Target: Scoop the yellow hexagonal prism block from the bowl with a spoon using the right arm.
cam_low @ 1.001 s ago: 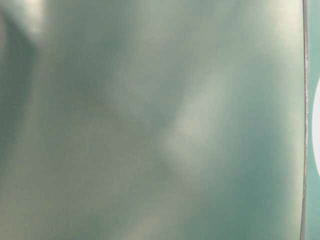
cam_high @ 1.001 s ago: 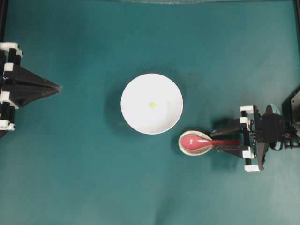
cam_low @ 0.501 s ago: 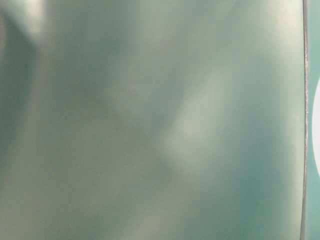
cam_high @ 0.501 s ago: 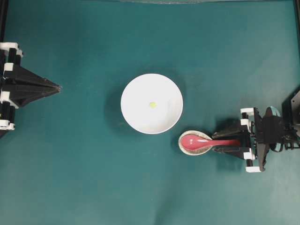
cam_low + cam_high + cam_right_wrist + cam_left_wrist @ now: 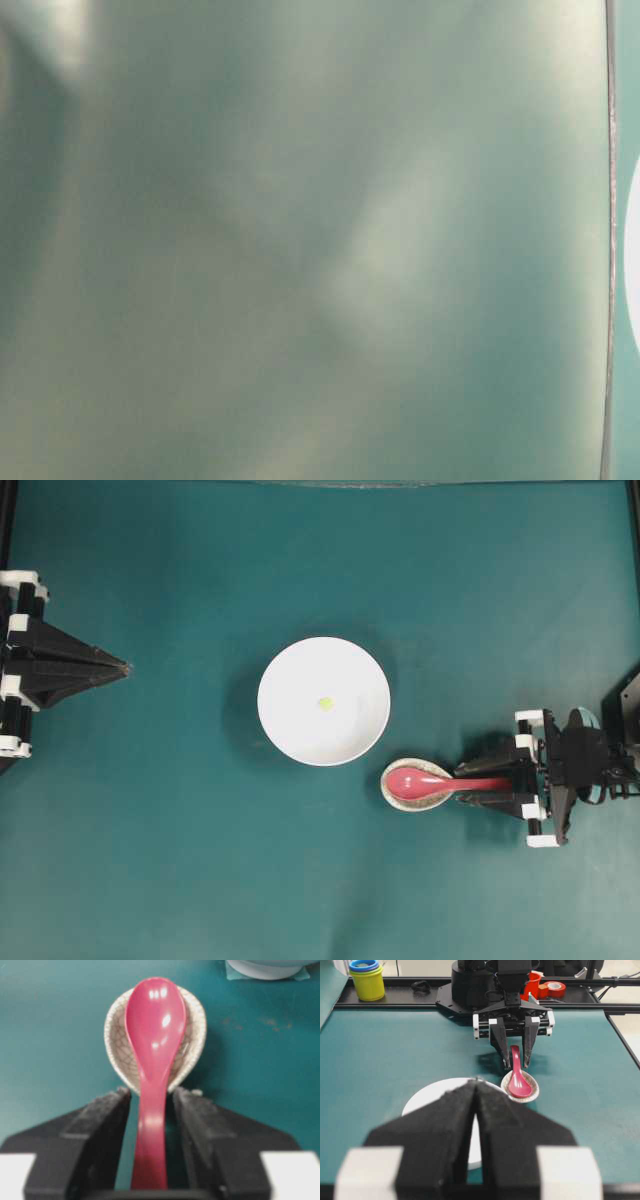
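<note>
Right gripper (image 5: 150,1110) straddles the pink-red spoon (image 5: 154,1045) handle, jaws parted, not yet clamped, lined up to pinch it; the scoop rests in the speckled dish (image 5: 192,1040), propping the handle; the yellow block (image 5: 324,703) waits mid-bowl (image 5: 290,670), beside the dish.

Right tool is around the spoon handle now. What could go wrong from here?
The right tool straddles the spoon handle with gaps on both sides; the glossy handle could twist as it closes. The scoop rests in the small speckled dish, which may get dragged. The yellow block is tiny and could slide away in the bowl.
</note>
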{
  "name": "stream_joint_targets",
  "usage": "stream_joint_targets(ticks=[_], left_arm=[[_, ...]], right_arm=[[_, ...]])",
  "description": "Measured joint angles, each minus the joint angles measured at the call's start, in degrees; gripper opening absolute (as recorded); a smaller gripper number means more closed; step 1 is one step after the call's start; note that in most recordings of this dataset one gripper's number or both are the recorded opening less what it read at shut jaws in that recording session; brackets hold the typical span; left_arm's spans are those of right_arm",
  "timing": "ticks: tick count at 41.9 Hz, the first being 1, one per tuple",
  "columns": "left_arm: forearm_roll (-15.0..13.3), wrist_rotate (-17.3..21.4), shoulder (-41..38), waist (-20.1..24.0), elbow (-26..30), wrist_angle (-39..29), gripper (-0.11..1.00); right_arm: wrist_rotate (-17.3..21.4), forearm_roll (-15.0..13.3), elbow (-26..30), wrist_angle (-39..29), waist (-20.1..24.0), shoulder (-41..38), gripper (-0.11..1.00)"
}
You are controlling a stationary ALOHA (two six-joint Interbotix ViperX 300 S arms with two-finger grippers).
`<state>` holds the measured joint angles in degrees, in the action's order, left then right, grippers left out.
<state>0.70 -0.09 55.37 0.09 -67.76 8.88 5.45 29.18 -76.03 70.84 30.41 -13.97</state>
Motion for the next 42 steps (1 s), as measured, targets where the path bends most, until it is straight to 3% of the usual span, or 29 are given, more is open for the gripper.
stream_joint_targets(ticks=[8, 18, 26, 34, 42], left_arm=[[0.0, 0.0, 0.0, 0.0, 0.0, 0.0, 0.0], [-0.09, 0.0, 0.0, 0.0, 0.0, 0.0, 0.0], [-0.09, -0.09, 0.0, 0.0, 0.0, 0.0, 0.0], [0.0, -0.09, 0.0, 0.0, 0.0, 0.0, 0.0], [0.0, -0.09, 0.0, -0.09, 0.0, 0.09, 0.0]], right_arm=[[0.53, 0.0, 0.09, 0.09, 0.0, 0.0, 0.24], [1.93, -0.09, -0.09, 0.0, 0.0, 2.46, 0.24], [0.79, 0.0, -0.44, -2.99, 0.09, 10.63, 0.24], [-2.99, 0.0, 0.53, -13.1, -2.46, 20.3, 0.24], [-10.37, 0.0, 5.19, -31.29, -9.58, 30.67, 0.24]])
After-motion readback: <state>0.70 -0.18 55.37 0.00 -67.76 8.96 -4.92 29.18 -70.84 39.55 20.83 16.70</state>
